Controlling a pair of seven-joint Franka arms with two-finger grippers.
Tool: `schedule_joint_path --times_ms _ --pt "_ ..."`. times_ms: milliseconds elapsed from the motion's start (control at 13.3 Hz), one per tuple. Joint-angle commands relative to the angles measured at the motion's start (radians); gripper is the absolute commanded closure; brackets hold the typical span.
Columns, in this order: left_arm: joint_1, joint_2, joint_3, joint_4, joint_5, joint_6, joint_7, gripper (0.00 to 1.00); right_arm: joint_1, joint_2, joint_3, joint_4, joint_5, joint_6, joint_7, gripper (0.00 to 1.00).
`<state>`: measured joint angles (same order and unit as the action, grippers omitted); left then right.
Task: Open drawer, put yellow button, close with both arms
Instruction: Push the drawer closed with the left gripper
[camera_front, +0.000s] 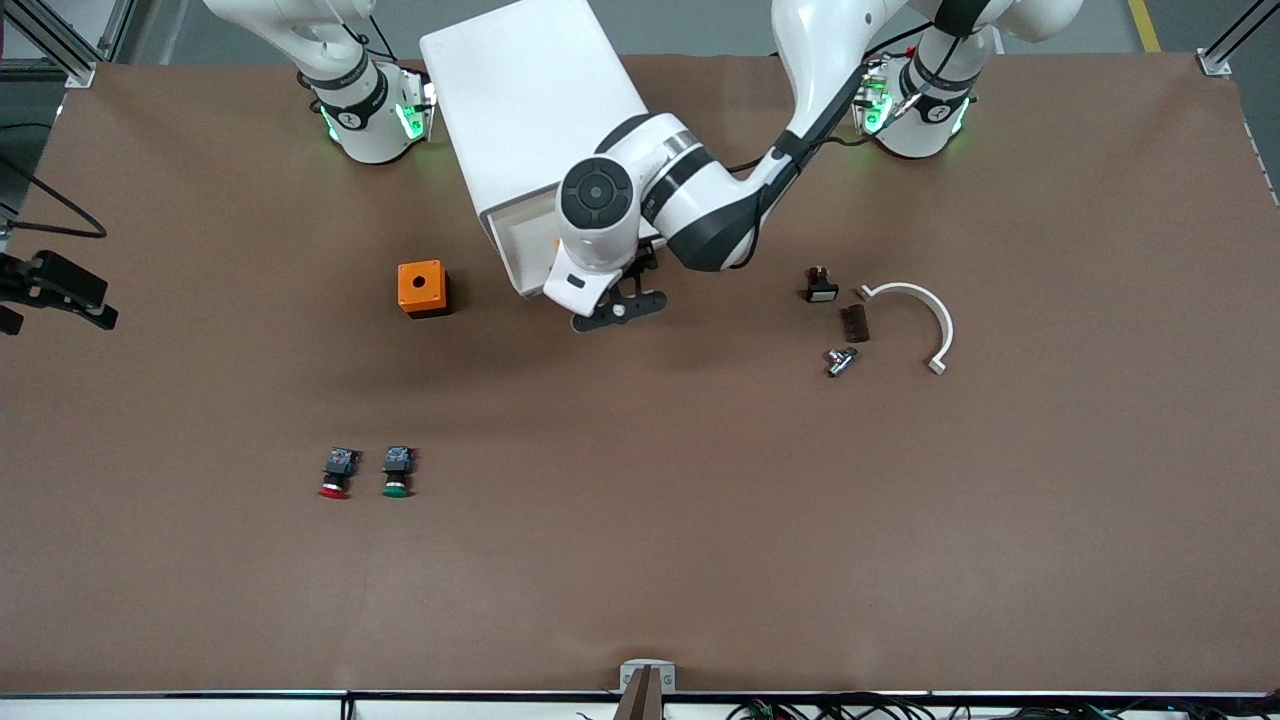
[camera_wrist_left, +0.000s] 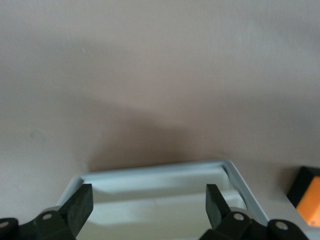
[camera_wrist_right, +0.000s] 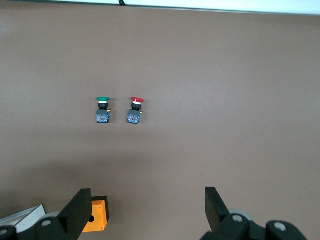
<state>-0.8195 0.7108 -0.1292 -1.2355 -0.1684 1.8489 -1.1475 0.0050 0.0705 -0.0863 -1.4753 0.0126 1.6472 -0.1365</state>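
Observation:
The white cabinet (camera_front: 530, 100) stands between the arm bases, and its top drawer (camera_front: 513, 238) is pulled out. My left arm reaches across it. My left gripper (camera_front: 618, 306) hangs over the drawer's front edge. In the left wrist view the left gripper (camera_wrist_left: 148, 194) is open and empty above the drawer's rim (camera_wrist_left: 155, 169), and the part of the tray that shows is bare. The yellow button is not in view. My right gripper (camera_wrist_right: 147, 197) is open and empty high above the table, at the left edge of the front view. The drawer's corner (camera_wrist_right: 20, 215) shows in the right wrist view.
An orange box (camera_front: 422, 288) with a round hole sits beside the drawer, toward the right arm's end. A red-capped button (camera_front: 337, 473) and a green-capped button (camera_front: 397, 471) lie nearer the front camera. Small black parts (camera_front: 822, 287), a metal piece (camera_front: 840, 360) and a white curved bracket (camera_front: 915, 320) lie toward the left arm's end.

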Motion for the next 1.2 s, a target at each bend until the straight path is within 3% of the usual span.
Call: schedule_joint_path --times_ms 0,151,1129 --pt "-0.047 -0.008 0.003 -0.013 -0.051 0.006 -0.046 0.01 -0.011 -0.092 0.017 -0.124 -0.023 0.054 -0.012 0.0" --pt "-0.078 -0.01 0.003 -0.019 -0.062 0.003 -0.067 0.01 -0.01 -0.133 0.017 -0.184 -0.023 0.086 -0.012 0.0" --pt "-0.116 -0.017 -0.009 -0.053 -0.114 -0.04 -0.141 0.01 -0.013 -0.129 0.017 -0.161 -0.025 0.082 -0.018 0.0"
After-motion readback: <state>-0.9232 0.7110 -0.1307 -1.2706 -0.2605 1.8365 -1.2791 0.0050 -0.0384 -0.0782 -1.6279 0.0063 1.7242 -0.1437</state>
